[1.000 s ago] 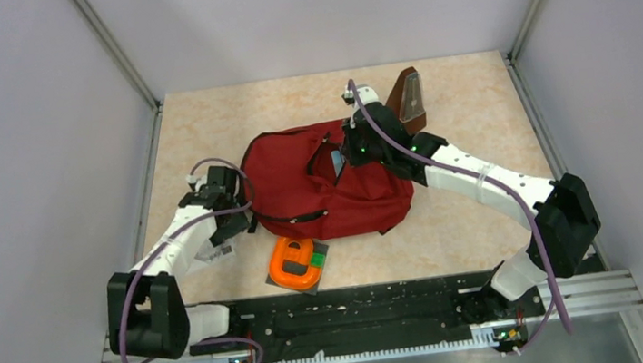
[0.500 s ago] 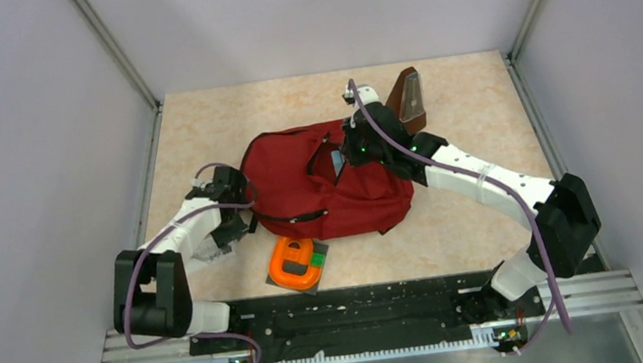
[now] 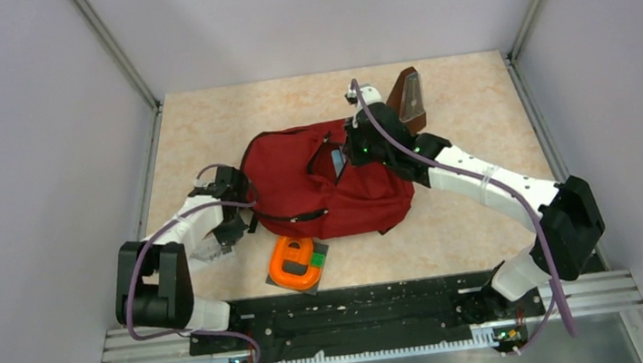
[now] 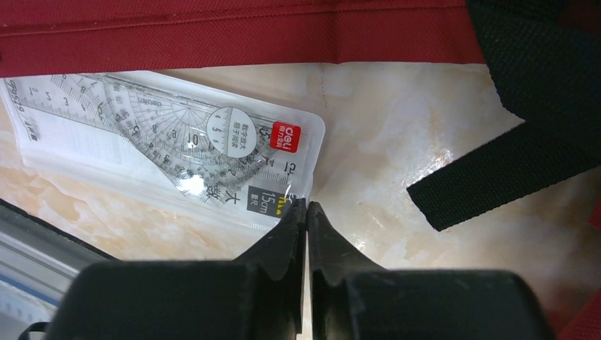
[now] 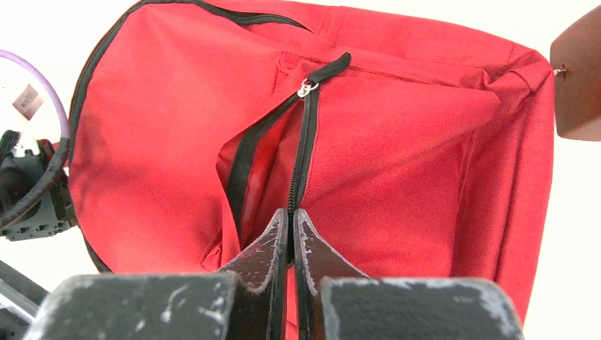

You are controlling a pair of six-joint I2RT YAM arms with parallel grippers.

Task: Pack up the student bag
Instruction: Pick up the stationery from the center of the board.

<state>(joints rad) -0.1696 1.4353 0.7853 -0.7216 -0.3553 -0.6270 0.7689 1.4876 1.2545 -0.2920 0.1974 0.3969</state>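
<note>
Dark red fabric backpack [image 3: 290,178], likely limp; right gripper [image 5: 291,214] clamps its zipper edge [image 5: 302,159], left gripper [image 4: 305,205] pinches clear plastic ruler packet [image 4: 170,152].

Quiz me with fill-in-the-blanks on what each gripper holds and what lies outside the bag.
1. The right gripper is shut on the student bag's black ____.
2. The left gripper pinches a corner of the clear ruler packet, whose small logo patch is ____.
3. The U-shaped item lying outside the bag is coloured ____.

Missing words: zipper; red; orange.
</note>
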